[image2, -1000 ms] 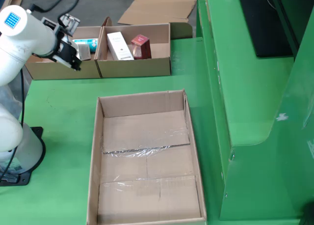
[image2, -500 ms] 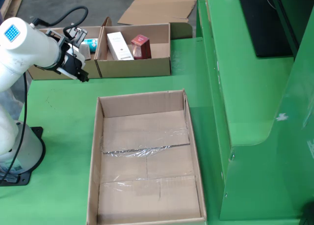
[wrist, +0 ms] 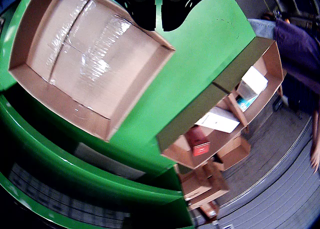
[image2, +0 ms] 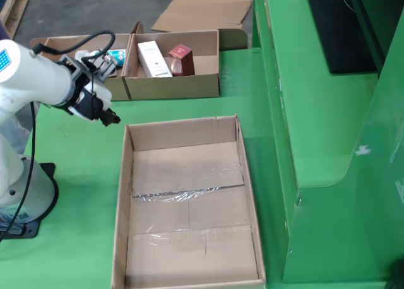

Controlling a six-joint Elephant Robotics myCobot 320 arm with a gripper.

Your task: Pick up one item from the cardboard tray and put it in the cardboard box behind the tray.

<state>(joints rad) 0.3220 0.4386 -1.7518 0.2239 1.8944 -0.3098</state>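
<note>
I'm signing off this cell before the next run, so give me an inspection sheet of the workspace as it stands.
Surface: green table, bare between the boxes.
Job's things: large cardboard tray holds nothing but loose clear film; the two small cardboard boxes behind it hold a white carton, a red box and a teal-and-white pack.
Clutter: flattened cardboard on the floor beyond the table.
Gripper: gripper hangs over the table at the tray's far left corner, carrying nothing visible; whether open or shut cannot be told.
Cables: black cable loops off the arm's wrist.
Surroundings: green machine housing on the fixed view's right.
</note>
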